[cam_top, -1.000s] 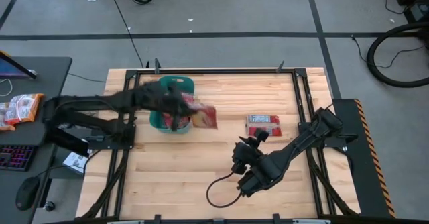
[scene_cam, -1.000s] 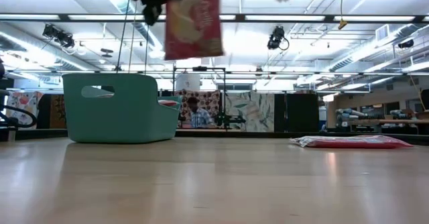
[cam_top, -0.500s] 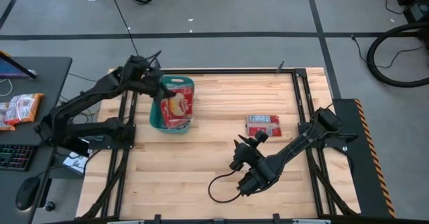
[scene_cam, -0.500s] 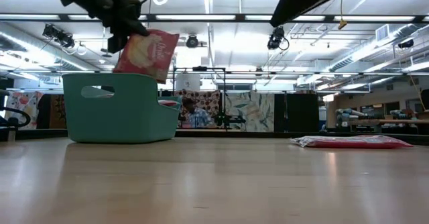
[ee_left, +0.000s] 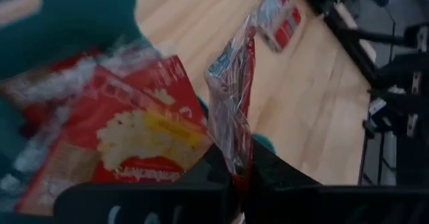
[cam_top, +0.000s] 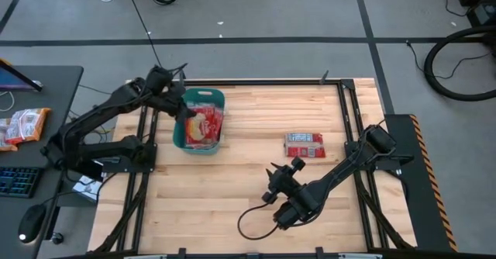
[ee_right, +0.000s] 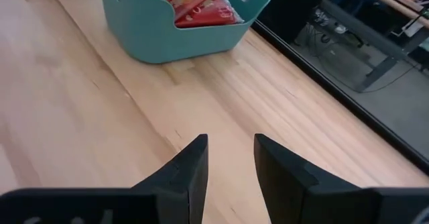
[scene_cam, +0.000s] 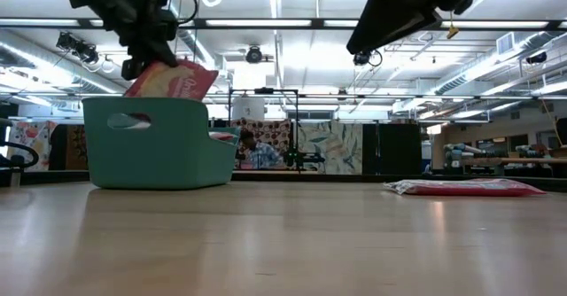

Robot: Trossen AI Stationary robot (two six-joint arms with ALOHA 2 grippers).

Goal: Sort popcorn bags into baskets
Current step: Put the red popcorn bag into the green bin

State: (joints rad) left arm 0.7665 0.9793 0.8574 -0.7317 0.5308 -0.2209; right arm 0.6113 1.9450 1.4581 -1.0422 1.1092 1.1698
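Hanging edge-down over the teal basket (cam_top: 198,122), a red popcorn bag (ee_left: 231,96) is pinched in the left gripper (ee_left: 236,172), fingers (ee_left: 211,167) clenched on its lower edge in the left wrist view. Low view: held bag (scene_cam: 170,80) tilted, lower part already behind the basket (scene_cam: 159,143) rim. Basket sits at the desk's (cam_top: 256,189) far left part, already holding several red bags (cam_top: 203,125); wrist view shows them leaning at a slant (ee_left: 127,140). Left gripper (cam_top: 183,108) is above the basket's left rim. One more popcorn bag (cam_top: 304,144) lies flat on the desk well apart to the right of the basket, also seen low at right (scene_cam: 465,187). Right gripper (cam_top: 279,183) hovers over the desk's middle front, near that loose bag but not touching; its fingers (ee_right: 184,170) are spread apart with nothing between them, pointing toward the basket (ee_right: 177,24).
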